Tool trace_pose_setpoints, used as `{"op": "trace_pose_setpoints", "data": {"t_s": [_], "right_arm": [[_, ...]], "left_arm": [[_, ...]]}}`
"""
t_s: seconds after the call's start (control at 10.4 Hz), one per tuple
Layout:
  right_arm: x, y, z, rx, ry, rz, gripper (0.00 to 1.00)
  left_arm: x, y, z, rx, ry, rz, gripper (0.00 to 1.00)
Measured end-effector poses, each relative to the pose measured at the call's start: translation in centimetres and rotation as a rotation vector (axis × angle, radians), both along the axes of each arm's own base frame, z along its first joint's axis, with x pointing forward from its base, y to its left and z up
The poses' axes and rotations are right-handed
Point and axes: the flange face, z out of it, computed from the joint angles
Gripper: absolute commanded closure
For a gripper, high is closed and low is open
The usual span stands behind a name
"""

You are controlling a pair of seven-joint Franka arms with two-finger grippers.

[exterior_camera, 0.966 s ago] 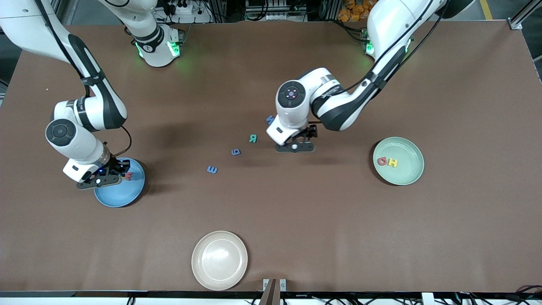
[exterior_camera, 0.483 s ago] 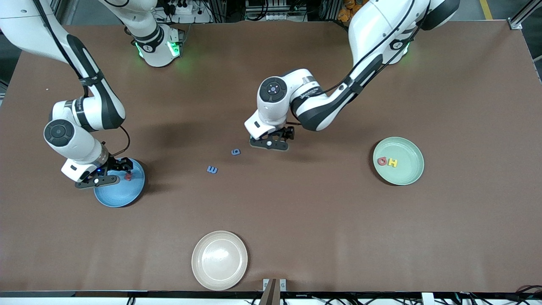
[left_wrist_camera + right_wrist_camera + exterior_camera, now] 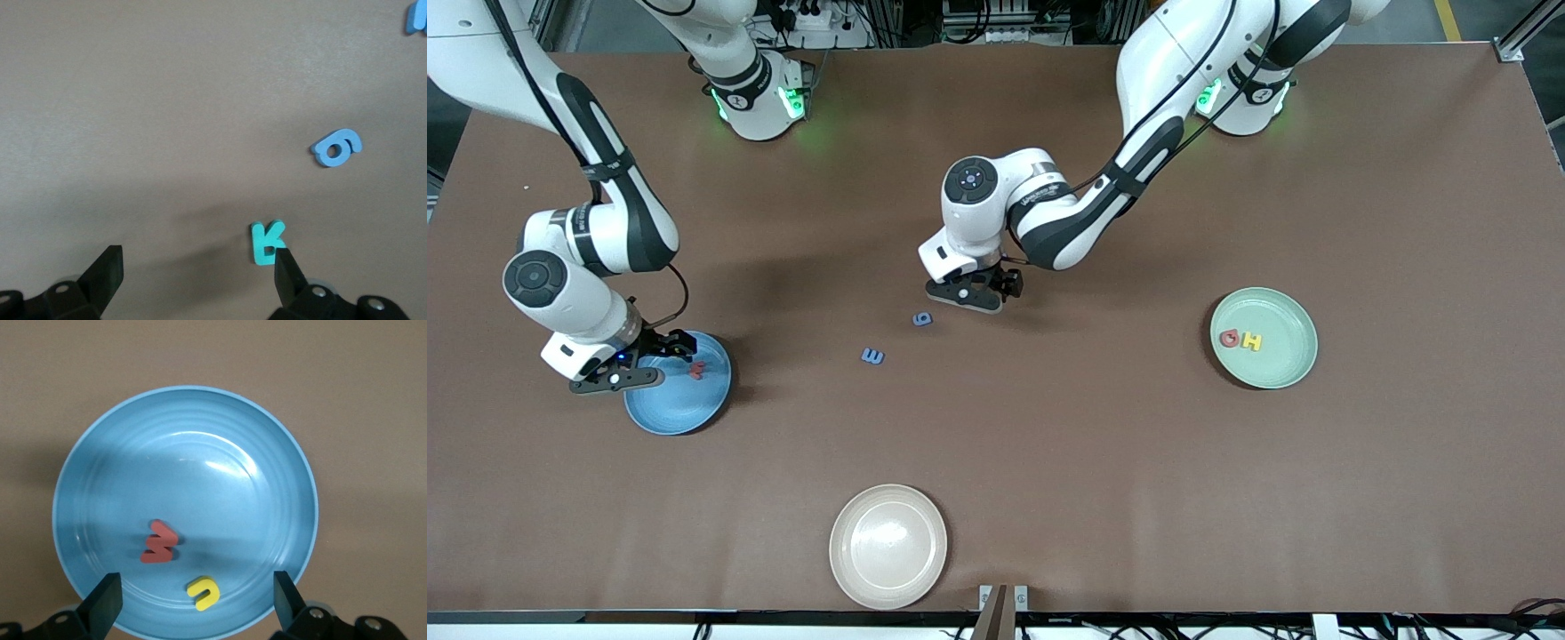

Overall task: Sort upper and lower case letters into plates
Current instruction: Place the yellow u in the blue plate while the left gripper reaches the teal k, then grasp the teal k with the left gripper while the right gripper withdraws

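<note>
Cream plate (image 3: 888, 546) nearest front cam, bare. Blue E (image 3: 872, 356), then blue g (image 3: 922, 318) on table (image 3: 1103, 444) mid-span. Mint plate (image 3: 1264, 338) on left arm's side holds red (image 3: 1229, 339) & yellow H (image 3: 1252, 341).

Right hand (image 3: 660, 356) – fingers spread, nothing held – over rim of blue plate (image 3: 185, 512); red letter (image 3: 159, 543) & yellow letter (image 3: 203, 593) inside.

Left hand (image 3: 193, 277), fingers spread, low over teal R (image 3: 266, 241) – R sits at one fingertip (image 3: 285, 273), off-centre. Risk: closing now would shut above it, not pinch it.
</note>
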Motion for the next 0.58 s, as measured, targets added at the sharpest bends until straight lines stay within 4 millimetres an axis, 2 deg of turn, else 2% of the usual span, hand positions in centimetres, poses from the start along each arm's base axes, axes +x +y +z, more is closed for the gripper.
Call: {"op": "trace_pose_setpoints", "data": {"t_s": [0.39,0.58], "right_arm": [[-0.1,1.7,0.0,0.004,0.024,0.025,0.0],[-0.2,2.3,1.2,-0.01,0.056,0.026,0.0]], "left_arm": [[-0.2,-1.0,-1.2,-0.012,0.008,0.004,0.0],[-0.8,-2.1,-2.0,-0.015,0.01,0.019,0.0]]}}
